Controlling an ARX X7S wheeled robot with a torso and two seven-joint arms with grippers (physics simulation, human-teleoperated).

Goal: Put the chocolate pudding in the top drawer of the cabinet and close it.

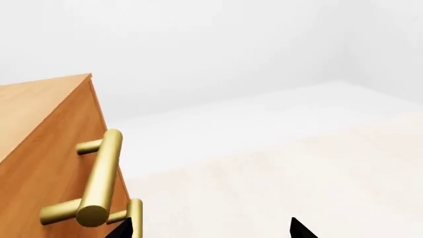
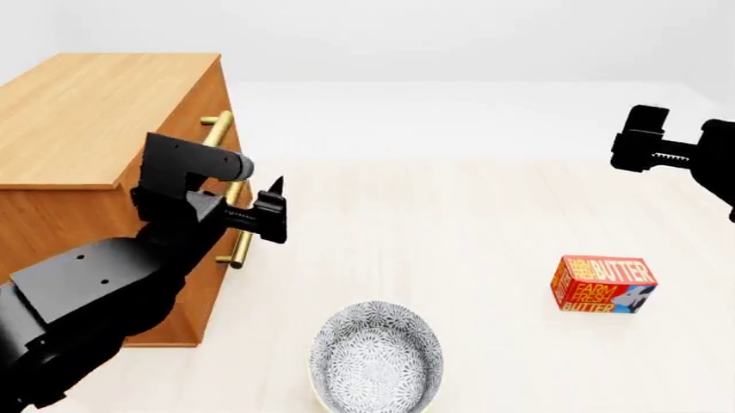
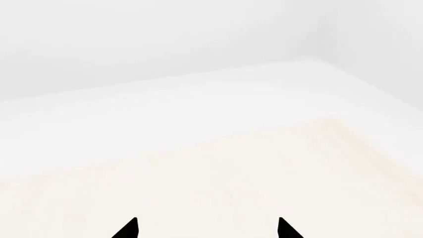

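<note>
Wooden cabinet [image 2: 103, 129] looks fully shut, and no chocolate pudding shows anywhere, so it's either already inside or out of view. Your left gripper [image 2: 267, 213] hovers spread by the top handle [image 1: 99, 178]; right gripper [image 2: 643, 146] spread, empty.

Plain white walls [image 2: 460, 34] meet a pale, evenly lit floor [image 2: 483, 224].

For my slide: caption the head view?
Left gripper open near the cabinet handle; bowl and butter box on floor.

Orange-brown cabinet [image 2: 103, 120], gold handles [image 1: 99, 178], red butter box [image 2: 603, 284].
</note>
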